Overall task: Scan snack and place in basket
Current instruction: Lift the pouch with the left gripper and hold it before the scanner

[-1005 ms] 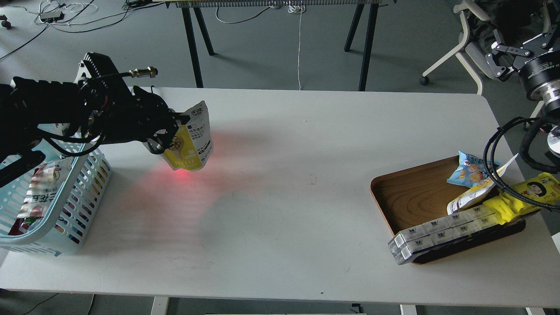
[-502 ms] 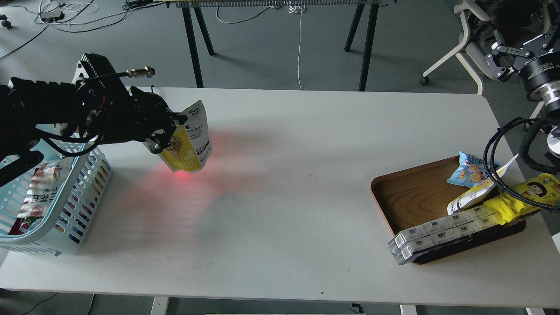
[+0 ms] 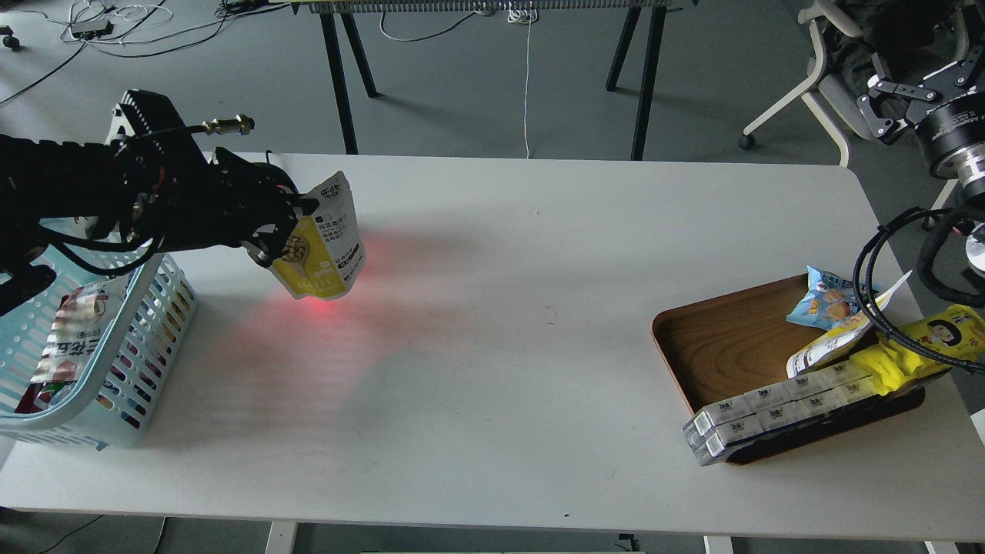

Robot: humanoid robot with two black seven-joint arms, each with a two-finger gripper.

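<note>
Snack [image 3: 319, 248] in left pincer [image 3: 286, 231]

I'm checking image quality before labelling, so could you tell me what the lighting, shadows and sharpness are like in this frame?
Head view: a red glow spills over the table under and beside the snack held in the left hand; a soft broad shadow lies below it; the tray shows no bright sheen on its wood; the frame is sharp overall, though the black arm hides its own detail.
</note>
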